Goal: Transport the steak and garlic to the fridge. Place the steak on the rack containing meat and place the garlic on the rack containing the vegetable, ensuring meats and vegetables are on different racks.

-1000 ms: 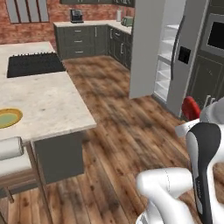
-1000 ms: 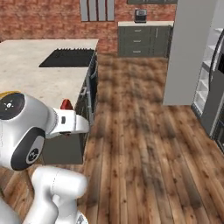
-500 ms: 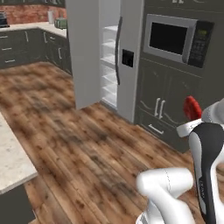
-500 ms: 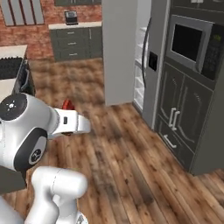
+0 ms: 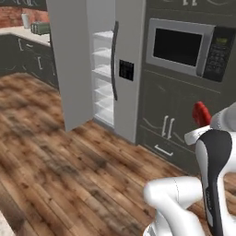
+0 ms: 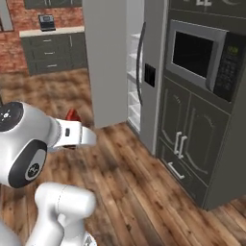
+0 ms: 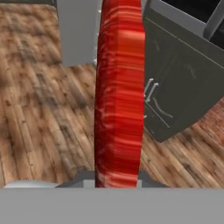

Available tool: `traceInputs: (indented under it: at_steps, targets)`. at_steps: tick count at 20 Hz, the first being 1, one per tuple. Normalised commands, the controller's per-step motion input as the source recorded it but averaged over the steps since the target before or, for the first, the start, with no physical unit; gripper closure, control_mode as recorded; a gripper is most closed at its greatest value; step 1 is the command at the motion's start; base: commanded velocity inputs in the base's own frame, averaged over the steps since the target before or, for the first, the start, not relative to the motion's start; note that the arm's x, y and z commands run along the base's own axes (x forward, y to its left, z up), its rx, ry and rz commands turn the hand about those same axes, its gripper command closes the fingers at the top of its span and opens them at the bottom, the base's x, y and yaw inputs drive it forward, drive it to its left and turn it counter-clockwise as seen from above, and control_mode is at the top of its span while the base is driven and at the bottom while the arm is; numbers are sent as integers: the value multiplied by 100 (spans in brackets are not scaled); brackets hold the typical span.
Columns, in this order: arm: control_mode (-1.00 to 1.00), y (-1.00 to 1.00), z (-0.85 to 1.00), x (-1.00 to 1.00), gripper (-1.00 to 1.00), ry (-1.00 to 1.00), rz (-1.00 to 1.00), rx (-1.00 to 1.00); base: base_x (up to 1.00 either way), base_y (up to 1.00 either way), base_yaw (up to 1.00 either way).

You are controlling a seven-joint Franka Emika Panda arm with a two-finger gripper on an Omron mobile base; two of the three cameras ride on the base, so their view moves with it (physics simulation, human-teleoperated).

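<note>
The steak (image 7: pixel 120 92), a bright-red slab seen edge-on, stands upright between the jaws of my gripper (image 7: pixel 117 180), which is shut on it. It shows as a red chunk (image 5: pixel 201 114) above the white arm and as a small red tip (image 6: pixel 72 115) behind the hand. The fridge (image 5: pixel 126 69) stands ahead with its left door (image 5: pixel 73 60) swung open and white inner racks (image 5: pixel 103 69) showing. From the right base view the fridge (image 6: pixel 153 67) is straight ahead, a stretch of floor away. The garlic and the vegetable are out of view.
A built-in black-windowed oven (image 5: pixel 184 48) with dark cabinet doors (image 5: pixel 168 124) below stands right of the fridge. Dark cabinets and a counter (image 6: pixel 53 48) line the brick back wall. Open wooden floor (image 5: pixel 55 156) lies between me and the fridge.
The whole picture has shifted as the base turned and drove: the island counter has left view and the fridge and oven are nearer. The steak stays in the shut gripper.
</note>
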Motion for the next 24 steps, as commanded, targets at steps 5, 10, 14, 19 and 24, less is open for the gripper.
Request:
traceInputs:
  at_steps: [5,10,14,19,24]
  targets:
    - [100,0,0,0,100,0,0,0,100,-19,-3]
    - [100,0,0,0,100,0,0,0,100,44,-6]
    - [100,0,0,0,100,0,0,0,100,75,-3]
    - [100,0,0,0,100,0,0,0,100,47,-1]
    - [100,0,0,0,100,0,0,0,100,26,-5]
